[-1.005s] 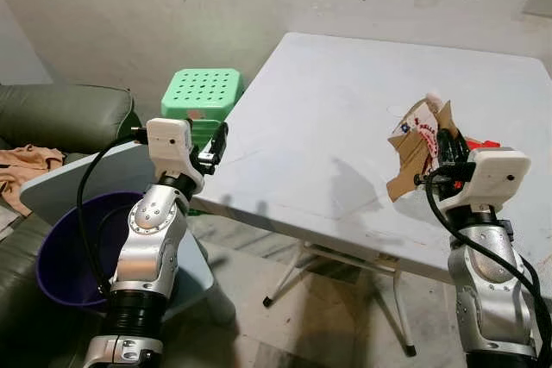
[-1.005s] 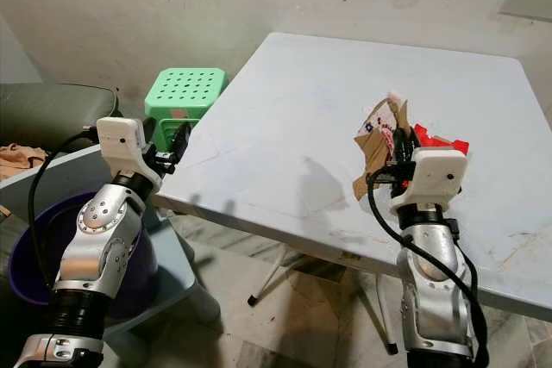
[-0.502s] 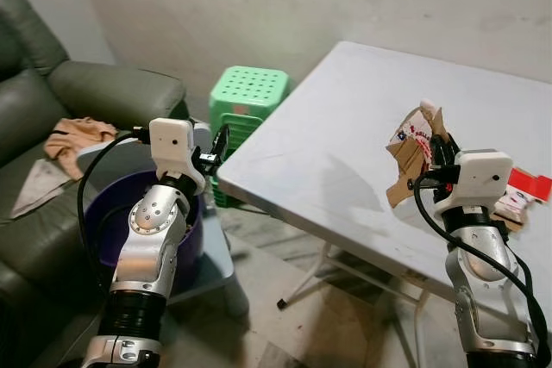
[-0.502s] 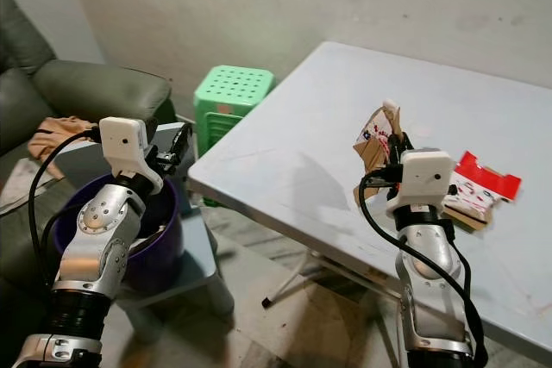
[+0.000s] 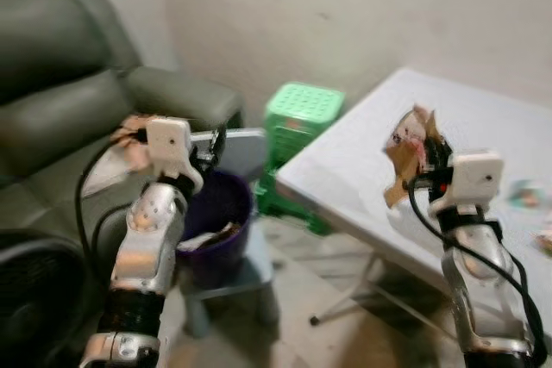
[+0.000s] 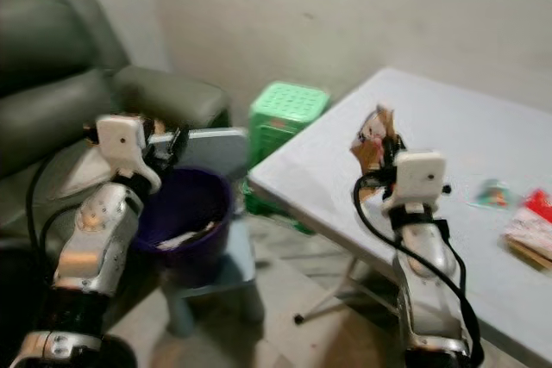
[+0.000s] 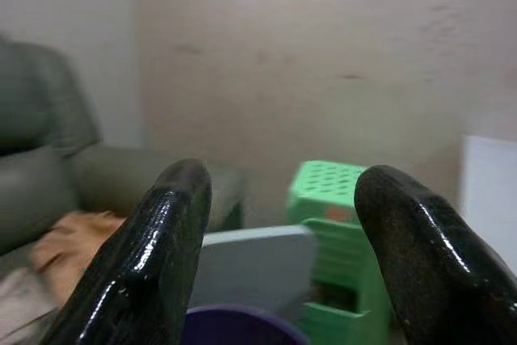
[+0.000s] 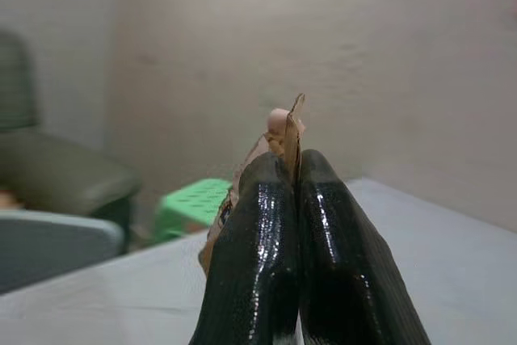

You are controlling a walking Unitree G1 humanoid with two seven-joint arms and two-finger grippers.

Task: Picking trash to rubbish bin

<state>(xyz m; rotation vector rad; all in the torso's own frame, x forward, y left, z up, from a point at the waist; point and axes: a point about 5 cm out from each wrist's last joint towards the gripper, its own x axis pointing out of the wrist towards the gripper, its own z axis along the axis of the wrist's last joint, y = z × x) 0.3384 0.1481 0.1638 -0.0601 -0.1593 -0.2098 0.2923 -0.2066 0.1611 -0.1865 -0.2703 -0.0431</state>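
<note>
right tool (image 8: 291,199) is clamped shut on a cardboard scrap (image 5: 405,148), held above the tabletop (image 5: 509,152) edge. left tool (image 7: 283,240) is spread open and empty above the purple bin (image 5: 220,213), which stands beside the tabletop.

View has swung left, bringing purple bin (image 5: 220,213) and sofa (image 5: 60,101) closer.

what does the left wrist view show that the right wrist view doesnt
Left wrist view alone: the open left end effector, the purple bin's rim low between its fingers, and peach cloth on the sofa.

Right wrist view alone: the right end effector shut on a torn cardboard scrap, with the white table under it.

Both: the green stool, the grey-green sofa, the grey board and the bare wall.
</note>
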